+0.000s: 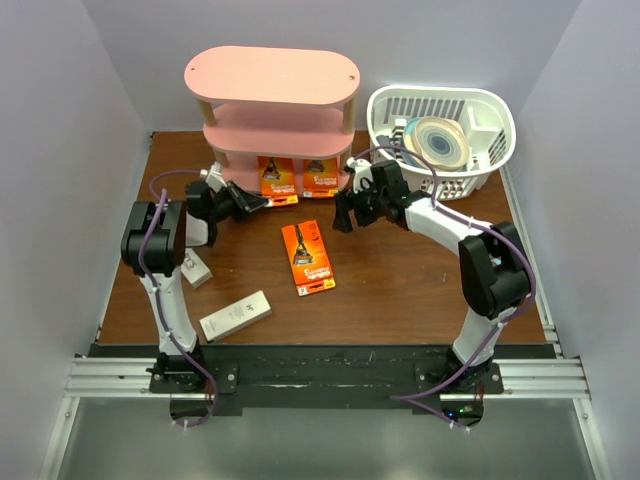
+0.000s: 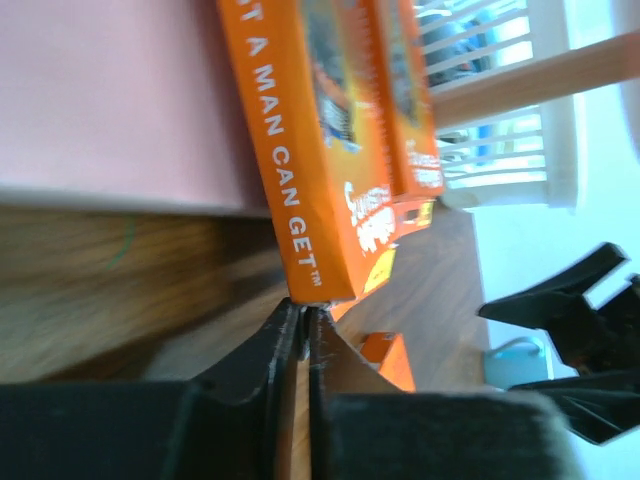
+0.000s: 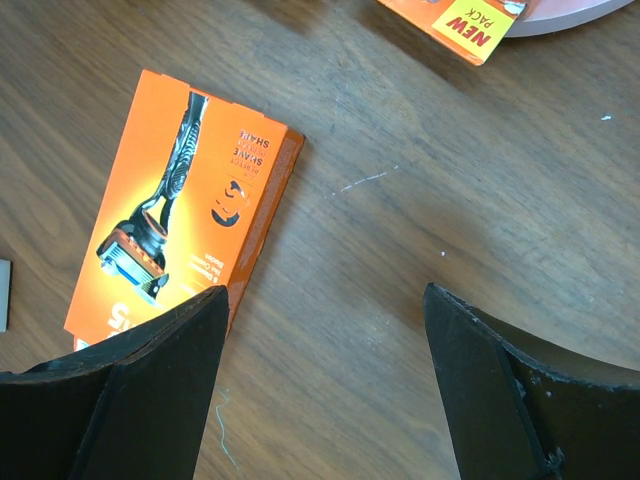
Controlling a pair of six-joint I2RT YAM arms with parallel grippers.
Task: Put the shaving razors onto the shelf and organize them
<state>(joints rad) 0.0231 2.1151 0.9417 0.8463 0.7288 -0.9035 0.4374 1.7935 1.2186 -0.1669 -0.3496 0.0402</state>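
Note:
The pink shelf [image 1: 270, 75] stands at the back. Two orange razor packs [image 1: 278, 178] [image 1: 321, 176] lie flat on its bottom board. My left gripper [image 1: 262, 201] is at the left pack's lower end. In the left wrist view its jaws [image 2: 303, 312] are almost together, with that pack's [image 2: 300, 180] bottom edge just beyond the tips. A third orange pack [image 1: 308, 257] lies flat on the table. My right gripper [image 1: 343, 217] hovers just right of it, open [image 3: 327, 295] over bare wood, the pack [image 3: 180, 200] beside its left finger. Two whitish boxes [image 1: 235, 316] [image 1: 196, 268] lie front left.
A white slatted basket [image 1: 495, 110] holding a round disc [image 1: 438, 140] stands at the back right, close to the shelf's right end. In the left wrist view, the right gripper's black fingers [image 2: 570, 300] show at the right.

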